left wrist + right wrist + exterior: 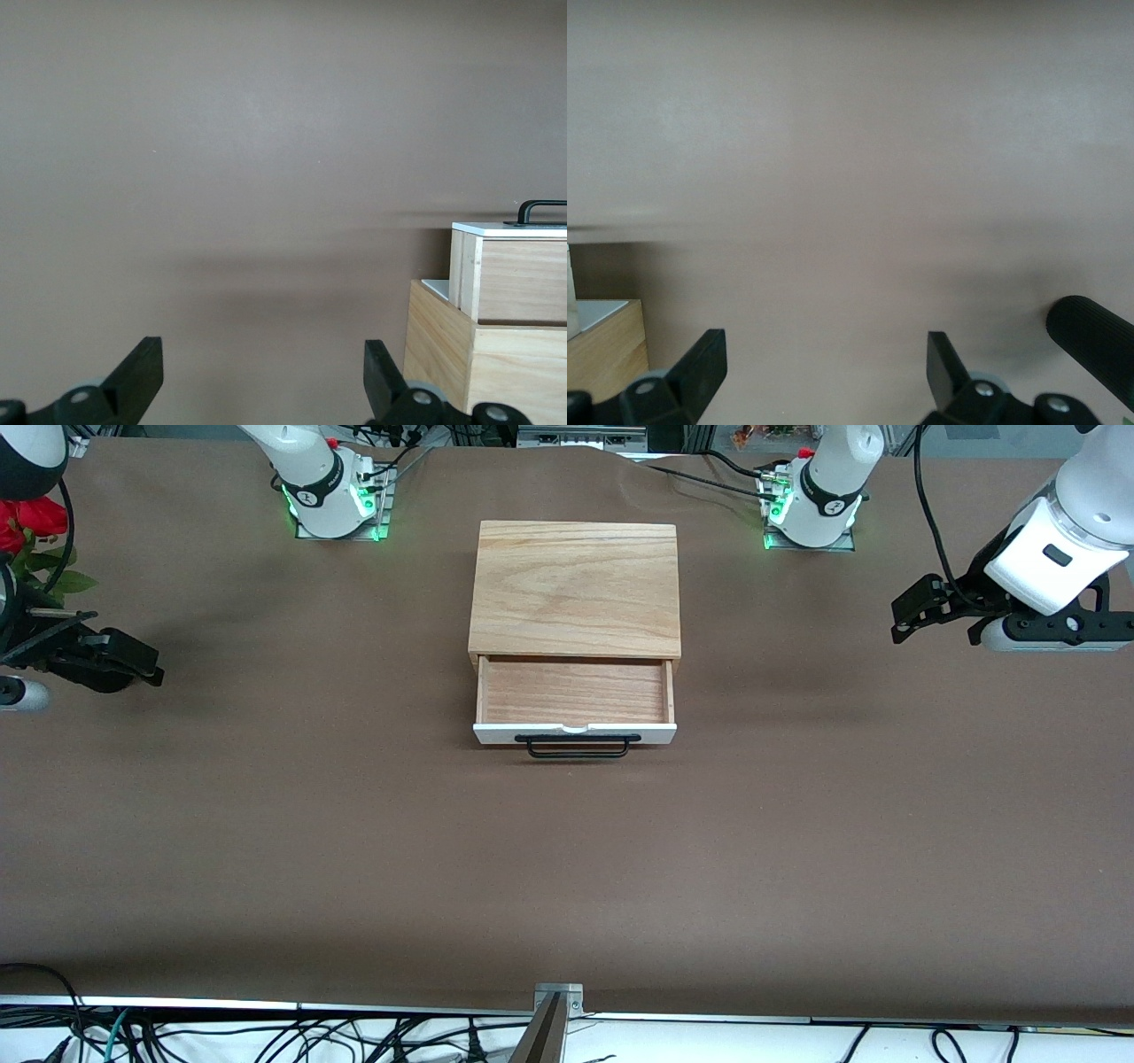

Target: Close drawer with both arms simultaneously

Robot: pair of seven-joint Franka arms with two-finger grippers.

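Observation:
The oak box (576, 589) stands mid-table with its drawer (574, 691) pulled out toward the front camera. The drawer's white front panel (574, 732) carries a thin black wire handle (578, 746), and its tray is empty. My left gripper (902, 615) is open and empty, hovering over the table toward the left arm's end, well apart from the box. My right gripper (146, 669) is open and empty over the right arm's end. The left wrist view shows its open gripper (263, 372) with the drawer (518, 274) beside it. The right wrist view shows its open gripper (824, 363) and a corner of the box (598, 354).
Brown cloth (567, 868) covers the table. Red flowers with green leaves (31, 527) stand at the right arm's end. A black ribbed cylinder (1094, 341) shows at the edge of the right wrist view. Cables (266, 1036) lie along the table edge nearest the front camera.

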